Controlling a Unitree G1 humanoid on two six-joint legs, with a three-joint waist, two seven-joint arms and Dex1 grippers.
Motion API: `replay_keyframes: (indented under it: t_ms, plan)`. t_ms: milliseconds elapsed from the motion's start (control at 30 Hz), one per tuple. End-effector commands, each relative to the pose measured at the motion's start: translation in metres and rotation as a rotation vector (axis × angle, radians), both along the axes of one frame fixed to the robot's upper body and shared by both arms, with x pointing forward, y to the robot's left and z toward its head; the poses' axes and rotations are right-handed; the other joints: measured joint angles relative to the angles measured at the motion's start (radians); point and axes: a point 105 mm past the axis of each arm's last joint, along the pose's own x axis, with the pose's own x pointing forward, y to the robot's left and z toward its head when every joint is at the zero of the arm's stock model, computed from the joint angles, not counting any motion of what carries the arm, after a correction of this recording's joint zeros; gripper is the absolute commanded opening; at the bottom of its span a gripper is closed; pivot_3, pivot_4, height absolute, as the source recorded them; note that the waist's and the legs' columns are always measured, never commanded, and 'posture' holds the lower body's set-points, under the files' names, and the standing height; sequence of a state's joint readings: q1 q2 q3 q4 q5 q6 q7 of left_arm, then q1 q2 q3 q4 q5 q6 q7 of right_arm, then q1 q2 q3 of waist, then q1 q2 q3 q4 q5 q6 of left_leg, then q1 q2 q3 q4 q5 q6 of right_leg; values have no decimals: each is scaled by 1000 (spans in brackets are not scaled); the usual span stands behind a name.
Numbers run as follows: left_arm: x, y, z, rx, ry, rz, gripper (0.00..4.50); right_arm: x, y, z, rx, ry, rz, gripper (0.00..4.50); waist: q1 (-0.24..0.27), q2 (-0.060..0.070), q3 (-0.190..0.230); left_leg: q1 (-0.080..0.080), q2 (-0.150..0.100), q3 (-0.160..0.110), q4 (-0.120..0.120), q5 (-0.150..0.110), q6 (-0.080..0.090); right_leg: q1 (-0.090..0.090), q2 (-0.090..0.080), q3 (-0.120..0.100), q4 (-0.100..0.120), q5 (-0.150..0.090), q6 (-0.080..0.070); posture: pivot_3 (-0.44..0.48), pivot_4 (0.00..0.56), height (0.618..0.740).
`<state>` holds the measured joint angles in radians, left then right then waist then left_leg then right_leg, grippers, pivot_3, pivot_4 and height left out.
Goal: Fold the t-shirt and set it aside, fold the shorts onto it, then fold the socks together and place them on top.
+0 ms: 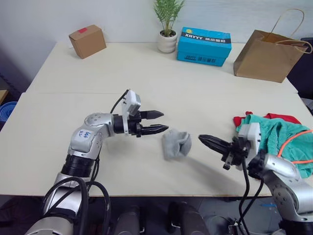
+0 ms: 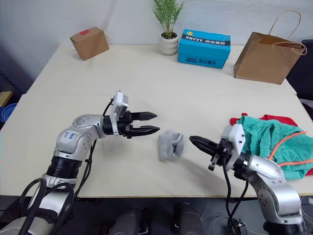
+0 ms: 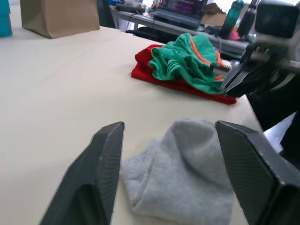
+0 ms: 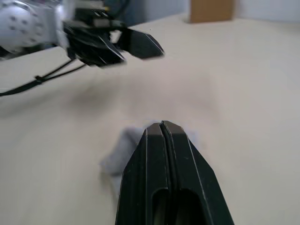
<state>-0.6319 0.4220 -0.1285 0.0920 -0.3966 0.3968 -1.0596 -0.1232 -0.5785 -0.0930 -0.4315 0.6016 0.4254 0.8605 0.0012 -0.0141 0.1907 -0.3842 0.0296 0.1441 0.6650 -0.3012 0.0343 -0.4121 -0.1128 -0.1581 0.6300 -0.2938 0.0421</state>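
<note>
1. Head views: nearest the camera, the right tool [image 1: 208, 140] hovers low over the surface [image 1: 146, 73] with its fingers pressed together, holding nothing and pointing at the socks [image 1: 176, 143]. These lie as one grey bundle between the two tools, apart from both. The left tool [image 1: 156, 122] sits just beside the socks, fingers parted a little and empty. At the right edge of the surface the shorts [image 1: 274, 137] lie crumpled on the t-shirt [image 1: 281, 117]. Along the far side stand a small cardboard box [image 1: 87, 41], a potted plant [image 1: 167, 24], a blue box [image 1: 204, 45] and a paper bag [image 1: 266, 54].

2. Left wrist view: two spread fingers [image 3: 101, 173] frame the socks; the teal shorts rest on the red t-shirt beyond.

3. Right wrist view: closed fingers [image 4: 164, 168] cover part of the grey socks; the left tool shows beyond.
</note>
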Motion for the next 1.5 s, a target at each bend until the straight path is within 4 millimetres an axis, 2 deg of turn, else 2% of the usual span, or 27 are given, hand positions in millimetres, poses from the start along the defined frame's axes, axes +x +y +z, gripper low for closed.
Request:
replay_keyframes:
  t_ms: [33,200,233,467,633,733,833,933,1067,1200,1300,1400,1500]
  plan:
    - [-7,-11,-15,81,-83,-63,1742,9,17,-2,-43,-49,1,0,9,0,0,0,0,0,0,0,0,0,0,0,0,0,0,0,150,740]
    - [-5,-35,-39,138,-57,-57,176,26,34,-28,-104,12,-40,0,24,0,0,-2,-1,1,2,0,1,-1,0,-1,0,0,1,0,150,740]
    - [-4,-37,-43,150,-45,-49,82,29,34,-30,-104,11,-57,0,23,0,0,-3,-1,0,2,0,2,-1,0,-1,-1,0,1,0,150,740]
    - [6,-42,-72,224,5,41,82,33,7,-62,-134,68,-136,0,21,0,0,-2,0,0,2,0,2,-1,0,-1,-1,1,1,0,150,740]
    - [8,-37,-77,212,28,81,82,34,-13,-72,-78,73,-203,0,21,0,0,0,0,0,2,0,3,1,0,-1,-1,1,2,0,150,740]
    - [3,-33,-72,175,-5,52,82,30,-19,-56,21,57,-171,0,20,0,0,0,0,0,2,0,3,2,0,-1,0,1,2,0,150,740]
    - [4,-29,-65,141,-43,52,82,23,-22,-34,146,118,-118,0,20,0,0,0,0,0,2,0,3,2,-1,0,0,1,1,0,150,740]
    - [5,-25,-52,92,-93,42,0,13,-30,-29,69,205,-46,577,20,0,0,0,0,0,2,0,3,1,-1,-1,0,1,1,0,150,740]
    - [9,-21,-45,71,-131,44,0,18,-43,-26,13,348,-28,1951,20,0,0,0,0,-1,2,-1,3,2,-1,-1,-1,1,1,0,150,740]
    - [10,-20,-49,78,-130,43,0,23,-48,-41,-111,470,13,3330,21,0,0,0,0,-1,2,-1,4,1,-1,-2,-1,1,1,0,150,740]
    - [7,-23,-53,78,-110,31,0,32,-46,-50,-128,529,32,4375,21,0,0,-1,0,0,2,-1,4,1,-1,-2,-2,1,1,0,150,740]
    - [3,-26,-60,106,-103,14,0,47,-39,-57,-137,528,44,4447,19,0,0,-1,0,0,3,0,4,1,-1,-2,-1,2,1,0,150,740]
    - [3,-26,-64,116,-97,26,0,51,-30,-59,-150,545,99,4447,17,0,0,-1,0,1,3,0,4,1,-1,-2,-1,2,1,0,150,740]
